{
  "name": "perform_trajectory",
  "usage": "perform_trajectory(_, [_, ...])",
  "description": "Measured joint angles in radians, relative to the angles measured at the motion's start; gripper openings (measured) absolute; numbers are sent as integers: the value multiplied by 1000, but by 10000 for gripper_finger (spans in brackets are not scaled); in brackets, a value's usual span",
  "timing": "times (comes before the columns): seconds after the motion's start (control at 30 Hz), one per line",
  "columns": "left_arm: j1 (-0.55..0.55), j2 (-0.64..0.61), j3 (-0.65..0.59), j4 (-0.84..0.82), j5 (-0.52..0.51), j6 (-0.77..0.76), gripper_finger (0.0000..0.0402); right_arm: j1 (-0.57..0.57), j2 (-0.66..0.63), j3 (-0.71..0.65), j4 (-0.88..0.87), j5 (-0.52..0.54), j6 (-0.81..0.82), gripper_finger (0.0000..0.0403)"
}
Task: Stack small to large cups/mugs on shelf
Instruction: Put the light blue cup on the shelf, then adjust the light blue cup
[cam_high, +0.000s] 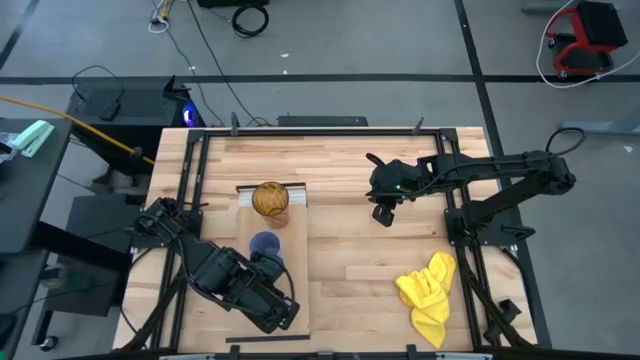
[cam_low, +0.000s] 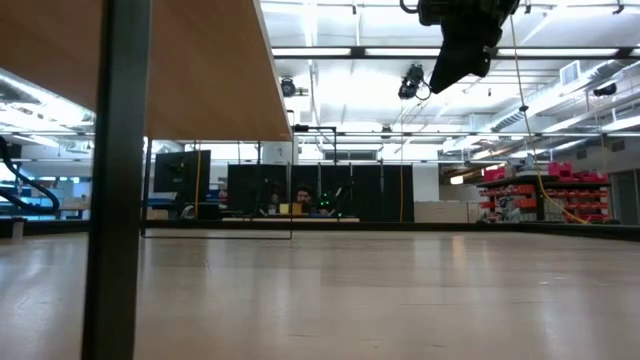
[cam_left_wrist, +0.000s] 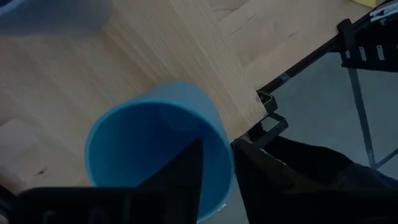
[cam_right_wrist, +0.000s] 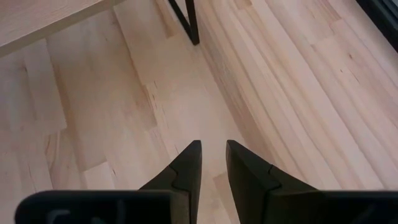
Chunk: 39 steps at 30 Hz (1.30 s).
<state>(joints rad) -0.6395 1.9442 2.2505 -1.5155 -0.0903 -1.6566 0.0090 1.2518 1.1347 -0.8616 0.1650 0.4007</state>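
The pale wood shelf (cam_high: 290, 290) stands at the table's left middle. The amber tumbler (cam_high: 270, 199) stands on the shelf's far end. The lavender cup (cam_high: 265, 242) stands on the shelf just nearer; it also shows in the left wrist view (cam_left_wrist: 50, 15). My left gripper (cam_high: 270, 264) is just nearer than the lavender cup, over the shelf, open astride the wall of the bright blue cup (cam_left_wrist: 158, 149), which the gripper mostly hides in the high view. My right gripper (cam_high: 383, 214) hangs empty above the bare table right of the shelf, its fingers (cam_right_wrist: 194, 155) all but together. My left gripper is open astride the blue cup's wall at the rim (cam_left_wrist: 214, 155), one finger (cam_left_wrist: 186, 180) inside the cup and one (cam_left_wrist: 261, 177) outside. The cup's open mouth faces the wrist camera. The cup is over the shelf by its long edge; whether it rests there I cannot tell.
A yellow cloth (cam_high: 430, 295) lies at the table's near right. Black frame rails (cam_high: 190, 190) run along the table's left and right sides. In the low view the shelf (cam_low: 200, 70) shows from below with its dark leg (cam_low: 115, 180).
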Motion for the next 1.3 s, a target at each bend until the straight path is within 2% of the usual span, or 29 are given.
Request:
perform_trajectory(0.5, [0, 0, 0, 56, 0, -8, 146, 0, 0, 0, 0, 0, 0, 81])
perform_trajectory(0.83, [0, -5, 1, 182, 1, 22, 165, 0, 0, 0, 0, -3, 0, 81])
perform_trajectory(0.93, [-1, -20, 2, 215, -2, 24, 164, 0, 0, 0, 0, -51, 0, 81])
perform_trajectory(1.13, [-19, -68, 3, 179, -49, 0, 161, 3, 0, 0, 23, -187, 42, 81])
perform_trajectory(1.3, [-49, -109, 3, 75, -103, -54, 161, 105, 0, -1, 179, -286, 75, 81])
